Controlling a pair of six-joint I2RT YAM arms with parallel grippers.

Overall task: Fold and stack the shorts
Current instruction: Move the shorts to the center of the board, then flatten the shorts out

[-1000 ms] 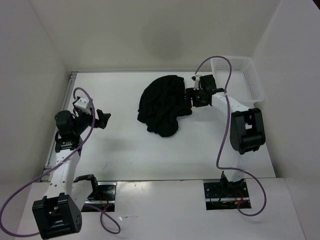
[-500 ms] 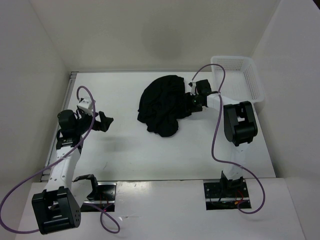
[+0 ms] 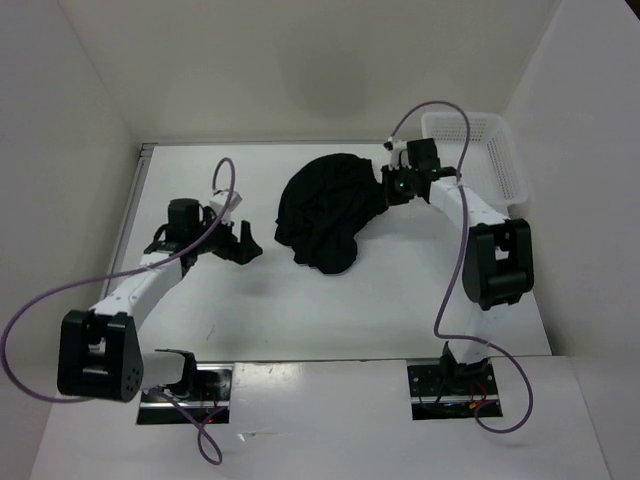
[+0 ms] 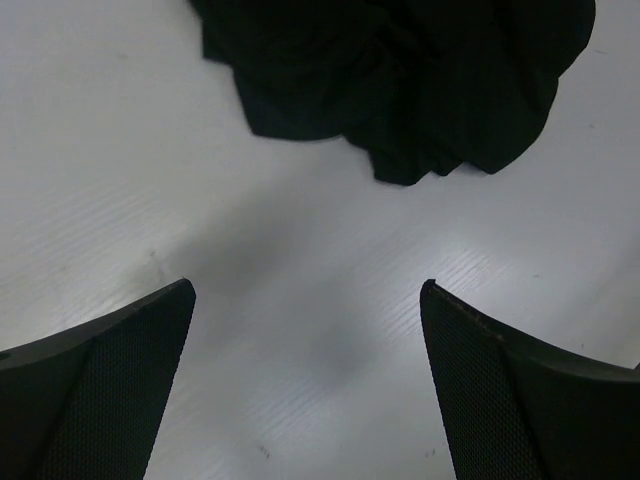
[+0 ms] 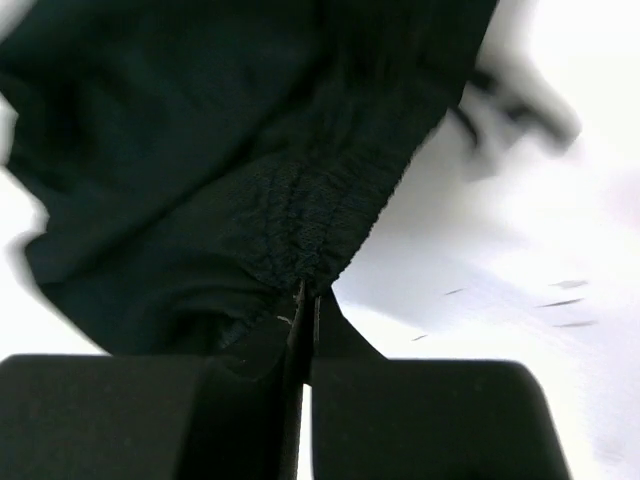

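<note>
The black shorts (image 3: pixel 325 208) lie crumpled in a heap at the middle back of the white table. My right gripper (image 3: pixel 388 186) sits at the heap's right edge, shut on the shorts' elastic waistband (image 5: pixel 320 215); the cloth runs pinched between its closed fingers (image 5: pixel 305 305). My left gripper (image 3: pixel 243 243) hovers open just left of the heap. In the left wrist view the shorts (image 4: pixel 400 80) fill the top, with bare table between the wide-apart fingertips (image 4: pixel 165 320).
A white mesh basket (image 3: pixel 478 152) stands at the back right corner, just behind the right arm. White walls close the table on the left, back and right. Purple cables loop over both arms.
My left arm has swung right across the table toward the shorts. The right gripper has closed on the waistband and shifted slightly back and up at the heap's right edge.
</note>
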